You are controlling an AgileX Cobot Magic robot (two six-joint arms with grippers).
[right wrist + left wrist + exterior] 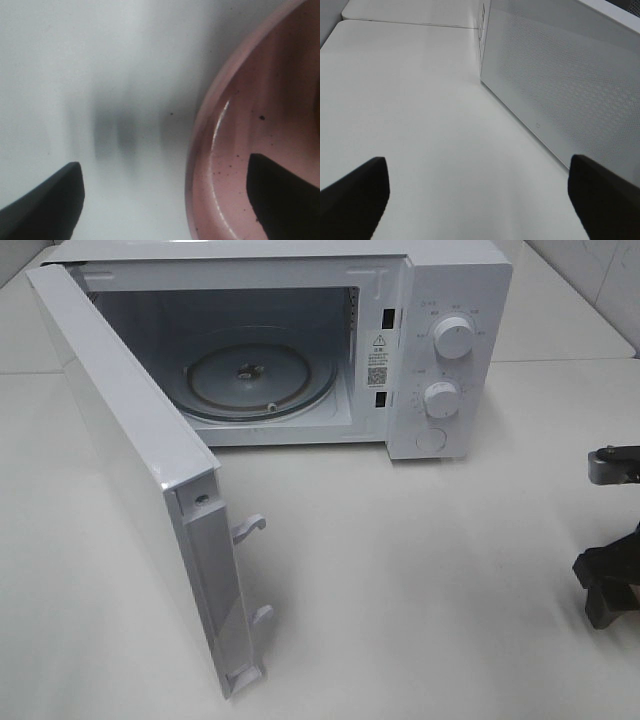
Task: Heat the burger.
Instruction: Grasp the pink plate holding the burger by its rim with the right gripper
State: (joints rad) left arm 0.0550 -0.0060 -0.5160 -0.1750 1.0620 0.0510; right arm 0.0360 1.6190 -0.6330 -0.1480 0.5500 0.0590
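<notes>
We see the door (120,450) open, oven (440,350) empty, no burger; left gripper (477,157) and right gripper (162,160) gape empty, right over the plate (240,115) rim.

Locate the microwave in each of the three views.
Exterior high: microwave upper middle, door swung open toward the left.
Left wrist: a white perforated panel, likely its door, ahead of the open end effector.
Right wrist: not in it.
Shared landmark: the white table.
</notes>
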